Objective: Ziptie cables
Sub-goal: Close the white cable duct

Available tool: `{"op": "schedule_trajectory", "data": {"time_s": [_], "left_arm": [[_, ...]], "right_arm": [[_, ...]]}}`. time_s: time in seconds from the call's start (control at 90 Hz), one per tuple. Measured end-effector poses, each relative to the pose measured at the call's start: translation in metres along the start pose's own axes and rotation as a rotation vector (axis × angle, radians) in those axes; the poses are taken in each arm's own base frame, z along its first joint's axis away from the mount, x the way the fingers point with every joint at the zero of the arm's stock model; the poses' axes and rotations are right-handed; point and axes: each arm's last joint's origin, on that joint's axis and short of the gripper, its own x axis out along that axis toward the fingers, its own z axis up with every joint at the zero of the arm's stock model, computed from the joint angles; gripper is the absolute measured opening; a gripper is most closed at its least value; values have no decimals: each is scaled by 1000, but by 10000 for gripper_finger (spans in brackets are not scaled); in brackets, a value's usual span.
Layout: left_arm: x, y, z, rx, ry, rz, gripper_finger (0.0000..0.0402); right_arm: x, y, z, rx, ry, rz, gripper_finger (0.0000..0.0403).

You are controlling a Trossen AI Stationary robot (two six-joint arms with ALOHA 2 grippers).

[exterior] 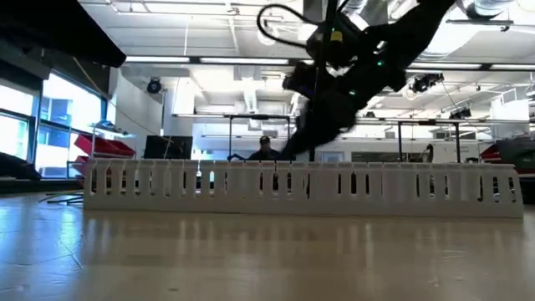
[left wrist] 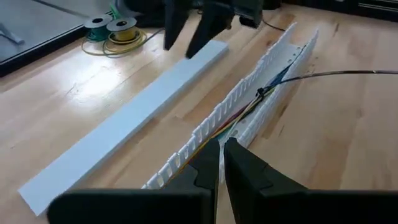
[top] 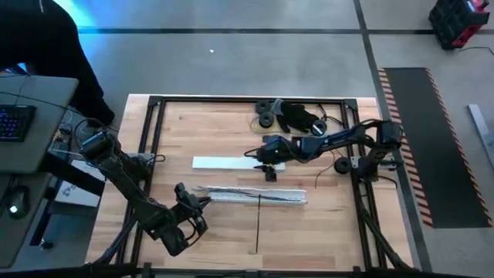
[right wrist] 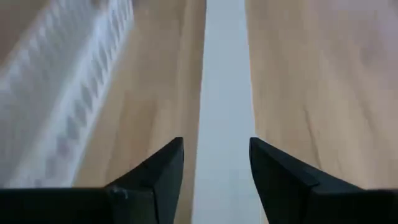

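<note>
A white slotted duct [top: 255, 195] lies across the middle of the table, with the cables [left wrist: 245, 112], thin coloured and dark wires, running along inside it. My left gripper [top: 199, 199] is at the duct's left end, shut where the cables come out. A thin dark zip tie, looped round the cables, runs from the duct toward the near edge. My right gripper [right wrist: 216, 152] hovers open over the right part of a flat white strip [top: 231, 163]. One finger stands on each side of the strip, and I see no touch. My left gripper [left wrist: 222, 152] is shut on the cables' ends [left wrist: 200, 148] where they leave the duct's left end. The fingers come level from the table's left and lie roughly along the cables. The fingertips hide the contact itself. The rest of the cables lies in the duct.
Wire spools [top: 266, 112] and black parts [top: 297, 116] sit at the far side of the table. A dark metal frame [top: 154, 123] borders the tabletop. A desk with a keyboard [top: 15, 123] stands left of the table. A person [exterior: 265, 146] shows far behind the duct.
</note>
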Motion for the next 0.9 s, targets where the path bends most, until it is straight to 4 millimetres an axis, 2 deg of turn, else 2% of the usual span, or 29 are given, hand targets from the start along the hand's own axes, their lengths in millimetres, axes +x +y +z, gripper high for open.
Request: {"op": "schedule_trajectory", "data": {"time_s": [0.178, 0.267, 0.433, 0.556, 0.711, 0.9], "left_arm": [[2, -1, 1, -15, 4, 1, 7], [2, -1, 1, -15, 5, 0, 7], [2, -2, 1, -1, 5, -6, 7], [2, -2, 1, -1, 5, -5, 7], [2, -2, 1, -1, 5, -5, 7], [2, -2, 1, -1, 5, -5, 7]], "right_arm": [[26, -12, -9, 27, -107, 54, 199], [42, -18, -19, 37, -89, 45, 239], [65, -28, -26, 39, -90, 48, 322], [76, -28, -35, 3, -41, 58, 355], [81, -24, -46, 17, 40, 55, 342], [87, -23, -58, 34, 102, 60, 259]]}}
